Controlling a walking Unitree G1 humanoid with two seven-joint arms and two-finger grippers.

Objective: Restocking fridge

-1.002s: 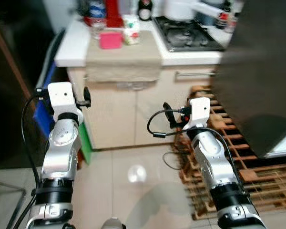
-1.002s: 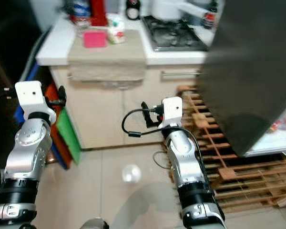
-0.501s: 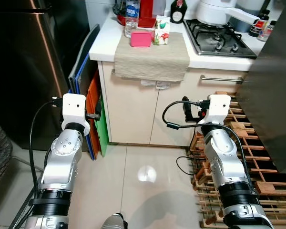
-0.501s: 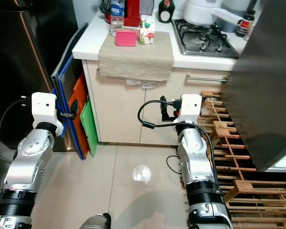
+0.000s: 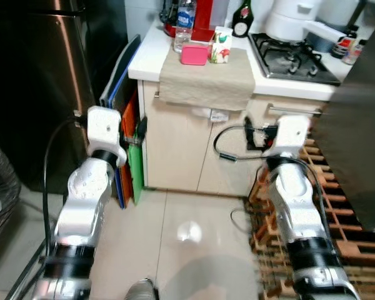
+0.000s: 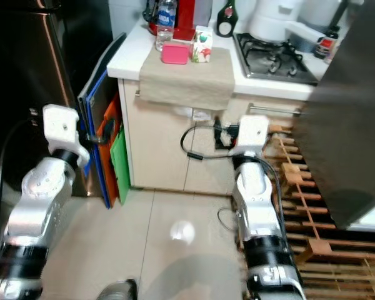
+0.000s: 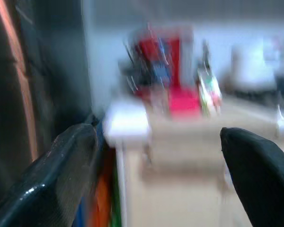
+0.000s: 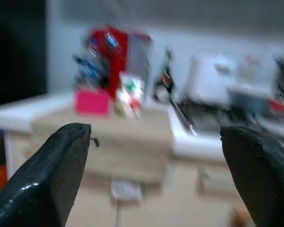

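Kitchen counter (image 5: 151, 51) ahead, beige cloth (image 5: 206, 78) draped over front edge, pink box (image 5: 194, 54) on it. My left gripper (image 7: 156, 179) and right gripper (image 8: 156, 175) both spread wide, empty.

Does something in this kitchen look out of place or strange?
Yes. A cloth hangs over the counter edge, covering the cabinet top, and wooden racks lie on the floor by the cabinet, where feet could catch.

Both wrist views are blurred — the counter's red things (image 7: 168, 66) (bottles? boxes?) stay unreadable.
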